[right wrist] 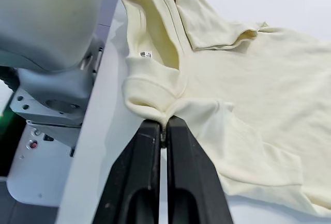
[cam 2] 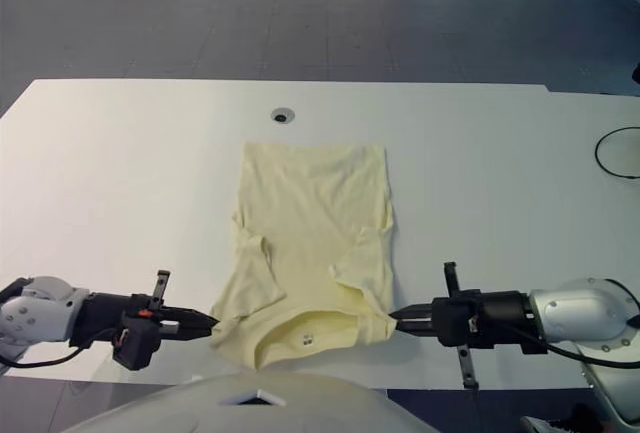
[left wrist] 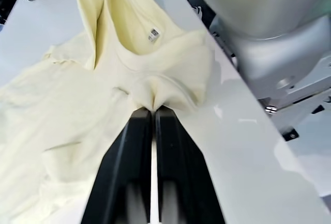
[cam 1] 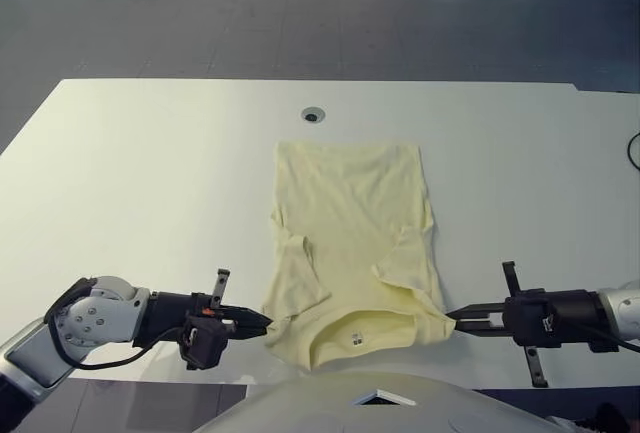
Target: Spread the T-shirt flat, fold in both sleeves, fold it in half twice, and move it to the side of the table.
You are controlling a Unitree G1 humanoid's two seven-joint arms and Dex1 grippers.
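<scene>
White counter (cam 1: 130, 183), grey floor (cam 1: 200, 13) beyond. The pale yellow T-shirt (cam 1: 350, 218) lies mid-counter, sleeves in, long axis 6 to 12, collar at 6. My left end effector (cam 1: 262, 325) and right end effector (cam 1: 452, 316) each pinch a shoulder corner, with the hem dead ahead at 12.

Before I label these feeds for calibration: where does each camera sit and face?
Left eye view: on the head, looking forward and down at the pale yellow cotton T-shirt on the white table; both arms show.
Right eye view: beside it, same scene and arms.
Left wrist view: on that wrist, facing along the left end effector, shut on the shirt's shoulder.
Right wrist view: mirrored, behind the right end effector.
Shared: both wrist views show the small white neck label.
</scene>
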